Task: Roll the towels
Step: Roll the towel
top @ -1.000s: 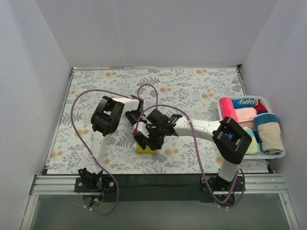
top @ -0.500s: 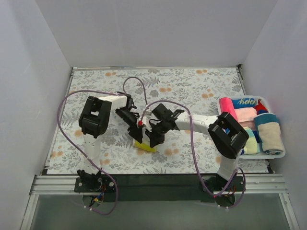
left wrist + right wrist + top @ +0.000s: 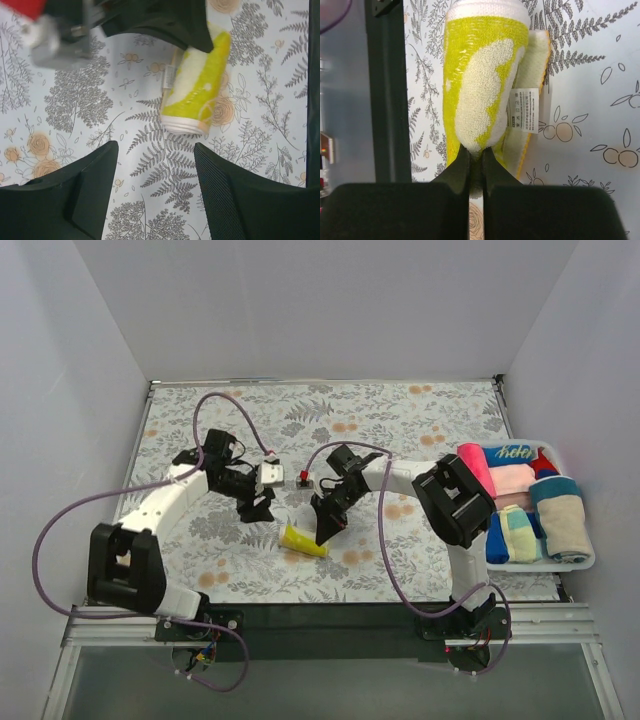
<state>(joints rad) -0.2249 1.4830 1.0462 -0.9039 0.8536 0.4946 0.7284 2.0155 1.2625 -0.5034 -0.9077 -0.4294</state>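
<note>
Rolled yellow towel [image 3: 300, 540] lying on bench [image 3: 400, 410], well left of basket [image 3: 575, 562]. right gripper [image 3: 476, 165]: jaws closed, pinching roll's basket-side end. left gripper [image 3: 155, 150]: jaws open, empty, farther from basket. Both wrist views show 1 white label [image 3: 524, 110] on loose flap.

A floral table covering [image 3: 400, 410] spreads over the whole work surface, pale, printed with grey fern sprigs, leafy branches and small orange blossoms; the wrist views show the same print close up, lying flat and smooth. A white plastic basket [image 3: 540, 567] sits at the covering's right edge, just beside the right wall. Plain white walls [image 3: 320, 310] close the table in on the left, back and right. Along the near edge runs a black strip [image 3: 330, 618], with a silver metal rail [image 3: 110, 623] beside it
</note>
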